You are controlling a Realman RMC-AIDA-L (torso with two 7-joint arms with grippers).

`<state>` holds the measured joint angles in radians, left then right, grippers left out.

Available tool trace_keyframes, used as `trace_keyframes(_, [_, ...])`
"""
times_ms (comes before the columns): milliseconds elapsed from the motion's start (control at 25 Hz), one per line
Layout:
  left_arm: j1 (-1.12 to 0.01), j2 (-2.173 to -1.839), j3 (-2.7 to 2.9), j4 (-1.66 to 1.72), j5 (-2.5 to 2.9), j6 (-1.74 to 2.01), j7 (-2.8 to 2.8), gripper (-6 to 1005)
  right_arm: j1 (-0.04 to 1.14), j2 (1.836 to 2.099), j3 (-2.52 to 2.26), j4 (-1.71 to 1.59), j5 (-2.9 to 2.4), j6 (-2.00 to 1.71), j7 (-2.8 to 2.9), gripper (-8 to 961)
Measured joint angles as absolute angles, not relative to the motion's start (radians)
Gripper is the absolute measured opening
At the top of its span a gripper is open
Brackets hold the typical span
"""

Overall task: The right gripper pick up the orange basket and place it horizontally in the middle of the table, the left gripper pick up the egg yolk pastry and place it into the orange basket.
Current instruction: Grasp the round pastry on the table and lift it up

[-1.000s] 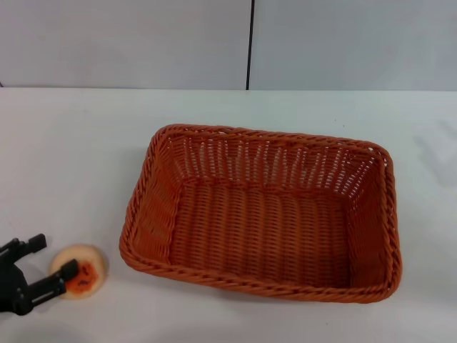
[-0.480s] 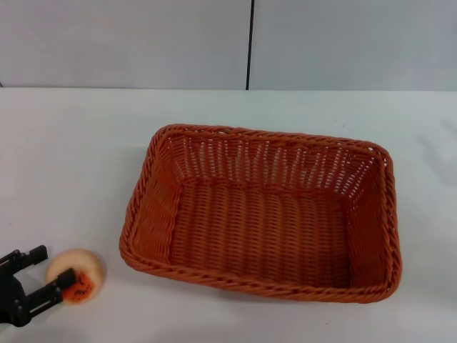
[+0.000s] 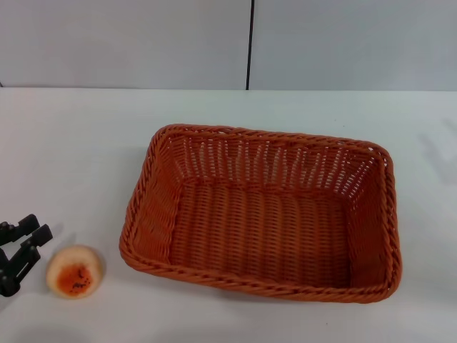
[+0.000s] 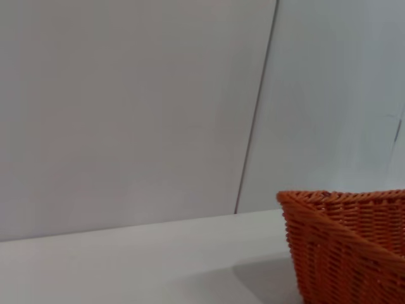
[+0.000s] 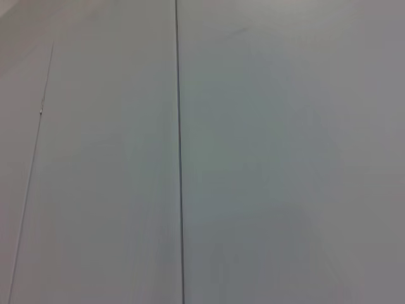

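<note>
Basket (image 3: 260, 213) sits long side across, mid-worktop (image 3: 71, 143), empty. Pastry (image 3: 73, 271) lies on the worktop at about 8 o'clock from the basket, near it but apart, glazed top tipped toward the camera.

Left gripper (image 3: 23, 243) at 9 o'clock of the pastry, just beside it, not touching. Fingers apart, nothing between them. Right gripper not in view.

Risks, as judged:
- Pastry is round and tipped, so a finger nudging its side could roll it away from the grasp.
- Closing too hard could crush the soft bun.
- Carrying low could catch the basket's rim and shift the basket off centre.
</note>
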<state>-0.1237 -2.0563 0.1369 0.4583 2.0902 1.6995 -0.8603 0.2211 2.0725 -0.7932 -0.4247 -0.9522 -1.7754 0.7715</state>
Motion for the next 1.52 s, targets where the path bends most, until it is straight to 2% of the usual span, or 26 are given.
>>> trace_keyframes(40, [-0.128, -2.056, 0.139, 0.463, 2.091, 1.709, -0.863, 449, 0.221, 2.072, -0.793, -0.425, -0.952, -1.775, 0.772, 586])
trace_keyframes(120, [-0.126, -2.055, 0.144, 0.463, 2.098, 1.709, -0.860, 236, 0.221, 2.072, -0.793, -0.425, -0.952, -1.775, 0.771, 586])
trace_keyframes(360, [-0.109, -2.049, 0.144, 0.468, 2.129, 1.711, -0.873, 55, 0.214, 2.072, -0.790, -0.425, -0.952, -1.776, 0.772, 586])
trace_keyframes(600, [-0.095, -2.049, 0.140, 0.466, 2.129, 1.706, -0.880, 254, 0.215, 2.072, -0.784, -0.419, -0.957, -1.776, 0.772, 586])
trace_keyframes(1040, [-0.107, -2.056, 0.151, 0.457, 2.158, 1.674, -0.876, 495, 0.219, 2.072, -0.784, -0.412, -0.958, -1.776, 0.771, 586])
trace_keyframes(1200, [-0.120, -2.059, 0.187, 0.450, 2.160, 1.643, -0.873, 737, 0.224, 2.072, -0.784, -0.402, -0.959, -1.775, 0.771, 586])
trace_keyframes(1520, [-0.124, -2.059, 0.239, 0.439, 2.160, 1.600, -0.876, 819, 0.229, 2.072, -0.784, -0.400, -0.959, -1.767, 0.772, 586])
